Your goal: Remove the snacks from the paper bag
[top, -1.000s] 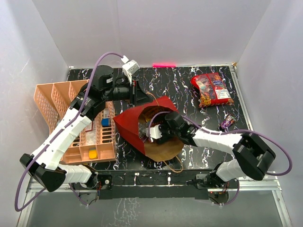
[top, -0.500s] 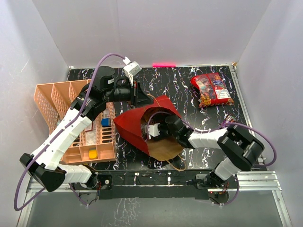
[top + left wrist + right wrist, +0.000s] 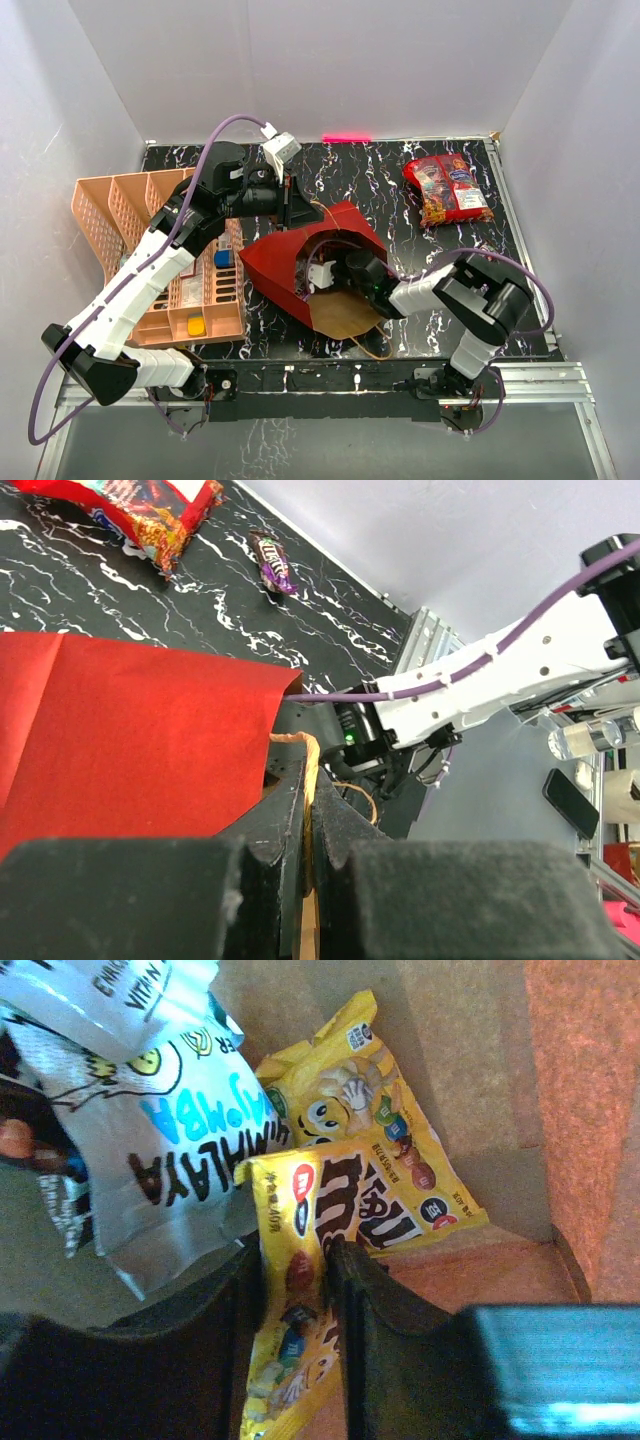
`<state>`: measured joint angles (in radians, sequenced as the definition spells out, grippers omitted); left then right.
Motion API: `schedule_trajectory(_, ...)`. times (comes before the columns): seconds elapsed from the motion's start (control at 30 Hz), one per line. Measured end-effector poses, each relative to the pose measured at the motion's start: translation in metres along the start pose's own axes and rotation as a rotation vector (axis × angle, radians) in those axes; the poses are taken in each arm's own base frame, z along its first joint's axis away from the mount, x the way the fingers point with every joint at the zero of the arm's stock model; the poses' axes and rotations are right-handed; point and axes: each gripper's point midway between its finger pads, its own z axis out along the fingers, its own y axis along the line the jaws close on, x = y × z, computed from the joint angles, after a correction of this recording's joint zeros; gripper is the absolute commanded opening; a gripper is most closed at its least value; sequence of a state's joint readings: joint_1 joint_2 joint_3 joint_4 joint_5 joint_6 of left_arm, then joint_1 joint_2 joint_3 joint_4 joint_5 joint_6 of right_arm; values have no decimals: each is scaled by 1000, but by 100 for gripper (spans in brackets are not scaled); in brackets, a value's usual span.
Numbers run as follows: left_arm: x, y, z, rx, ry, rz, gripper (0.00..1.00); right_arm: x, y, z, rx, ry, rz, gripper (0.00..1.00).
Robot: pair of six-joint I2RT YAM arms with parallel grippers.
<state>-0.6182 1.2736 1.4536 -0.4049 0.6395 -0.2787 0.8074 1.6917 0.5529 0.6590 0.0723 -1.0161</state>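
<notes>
My right gripper (image 3: 297, 1290) is deep inside the paper bag (image 3: 275, 262). Its two fingers are drawn in against either side of a yellow packet (image 3: 300, 1220), which runs up between them. I judge that a hold, though a thin one. A second yellow packet (image 3: 385, 1175) lies just behind it on the bag's kraft floor, and a silver packet (image 3: 170, 1160) lies beside them.

These look light, soft and glossy. I expect the film to crumple and slide in the pads (loose candy inside will shift too), so I would grip across the filled middle, not the flat crimped end.

My left gripper (image 3: 312, 840) is pinched tight on the cord handle (image 3: 308, 755) at the bag's mouth. That props the mouth open, since thin paper will sag if let go.

Outside the bag, off to its right, lie a red snack bag (image 3: 447, 188) and a small dark bar (image 3: 272, 562).
</notes>
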Motion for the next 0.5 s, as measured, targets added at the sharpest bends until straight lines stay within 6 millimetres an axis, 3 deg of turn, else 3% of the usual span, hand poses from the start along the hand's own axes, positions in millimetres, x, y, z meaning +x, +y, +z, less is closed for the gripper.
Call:
schedule_trajectory(0.27,-2,10,-2,-66,-9,0,0,-36,-12,-32,23,-116,68,17)
schedule_trajectory(0.5,-11,22,-4,-150,-37,-1,0,-79,-28,-77,-19,-284,233,17)
